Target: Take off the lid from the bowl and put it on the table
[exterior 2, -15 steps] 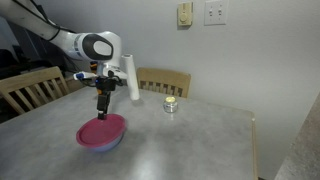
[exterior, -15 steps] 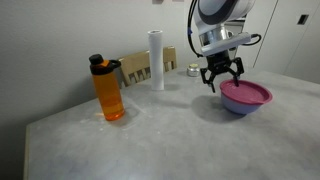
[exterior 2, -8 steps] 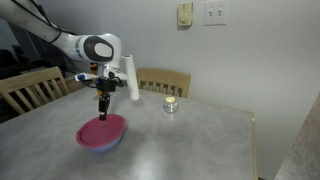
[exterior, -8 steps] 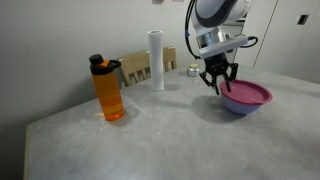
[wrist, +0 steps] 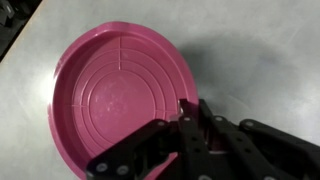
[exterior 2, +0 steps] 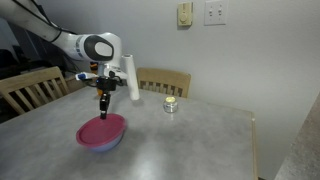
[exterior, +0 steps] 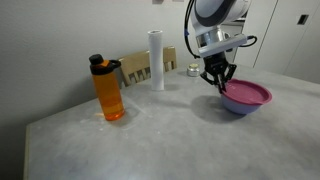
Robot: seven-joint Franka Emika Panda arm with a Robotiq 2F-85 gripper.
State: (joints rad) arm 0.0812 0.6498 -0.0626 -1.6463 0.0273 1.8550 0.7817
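The magenta-pink lid (exterior: 247, 93) (exterior 2: 101, 130) lies on the periwinkle-blue bowl (exterior: 238, 106) (exterior 2: 103, 146), which stands on the grey mottled table (exterior: 150, 140) (exterior 2: 200, 140). In both exterior views my gripper (exterior: 220, 85) (exterior 2: 102, 110) points down at a slant at the lid's edge. The wrist view shows the lid (wrist: 115, 95) from above, with ringed grooves and a raised rim. There my gripper (wrist: 183, 108) is shut on that rim, one finger inside it and one outside.
An orange bottle (exterior: 109, 90) with a black cap stands apart from the bowl. A white cylinder (exterior: 156, 60) (exterior 2: 131, 75) stands near the table's back edge. A small jar (exterior 2: 171, 104) sits nearby. Wooden chairs (exterior 2: 163, 80) (exterior 2: 30, 88) line the far side.
The fingers, spread wide a second ago, have closed together on the lid's rim. The arm, lid and bowl stay where they were.
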